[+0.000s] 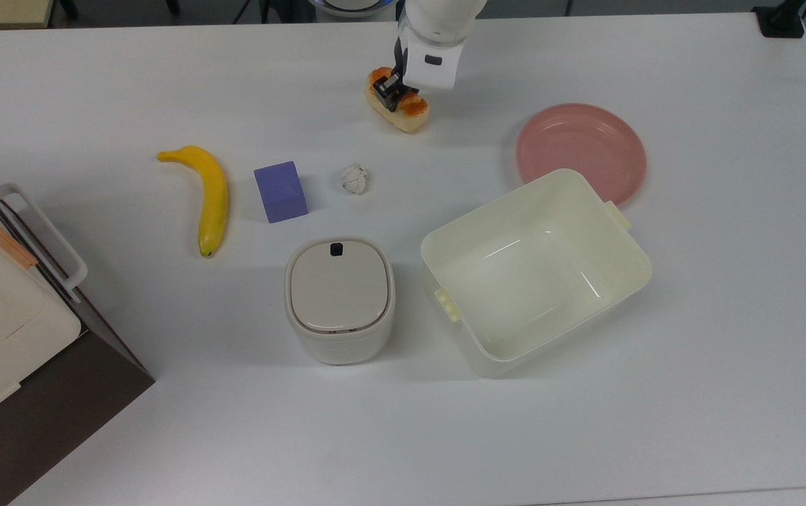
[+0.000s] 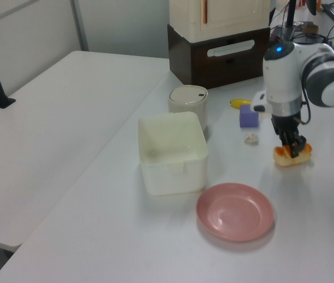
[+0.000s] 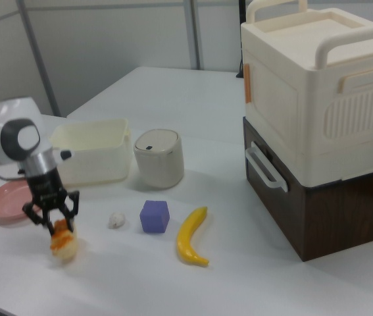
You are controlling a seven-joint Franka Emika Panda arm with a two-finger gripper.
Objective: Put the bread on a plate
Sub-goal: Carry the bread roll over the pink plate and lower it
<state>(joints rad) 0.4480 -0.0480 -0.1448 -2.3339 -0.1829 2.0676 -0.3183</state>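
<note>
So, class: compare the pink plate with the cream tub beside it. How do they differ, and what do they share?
Shape: the plate is round, the tub rectangular.
Depth: the plate is flat with a low rim, the tub has tall walls.
Colour: the plate is pink, the tub cream.
Size: the plate is smaller than the tub.
Shared: both are empty and rest on the white table.

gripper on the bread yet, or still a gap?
Touching. In the left view the gripper straddles the bread, fingers pressed into its orange top with no gap; the top view agrees.
</note>
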